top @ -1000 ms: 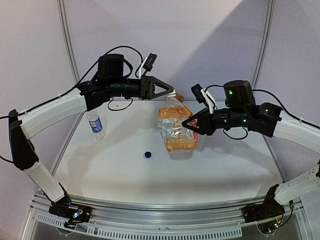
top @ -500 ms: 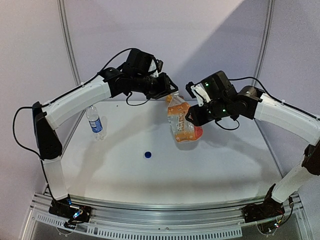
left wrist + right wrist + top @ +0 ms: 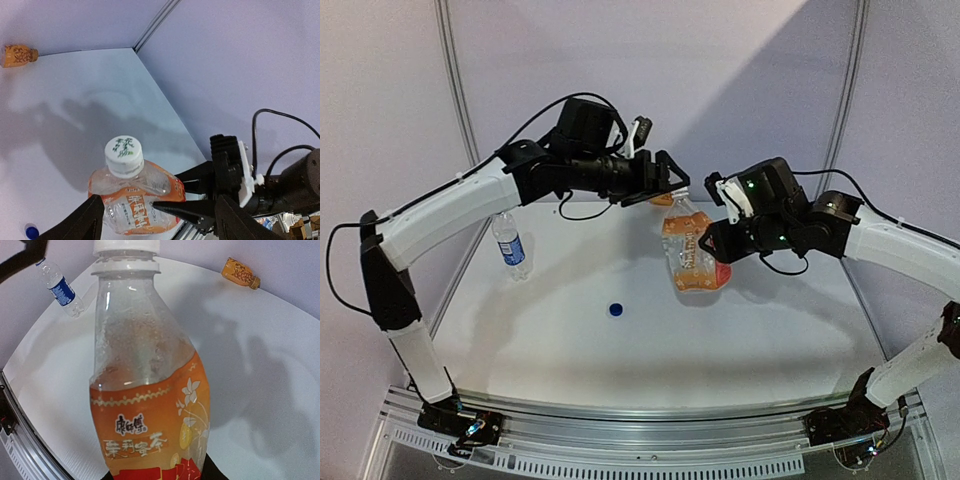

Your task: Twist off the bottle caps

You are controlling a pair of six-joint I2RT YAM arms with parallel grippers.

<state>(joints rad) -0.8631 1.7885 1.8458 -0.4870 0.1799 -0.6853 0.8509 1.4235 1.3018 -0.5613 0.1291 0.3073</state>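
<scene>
Above the worktop (image 3: 570, 340), right fingers (image 3: 182, 208) clamp the wide orange-labelled plastic bottle (image 3: 692, 255); left fingers (image 3: 82, 222) spread apart, round white plastic screw cap (image 3: 123, 155) just ahead of their tips.

A white tabletop (image 3: 620, 370) with a rounded near edge carries soft grey shadows. At its far edge, close to the wall, a small orange plastic bottle (image 3: 240, 272) lies on its side. Pale lilac wall panels (image 3: 740, 70) stand behind, joined by grey metal uprights (image 3: 455, 100) left and right. A perforated aluminium rail (image 3: 640, 462) runs along the near side.
</scene>
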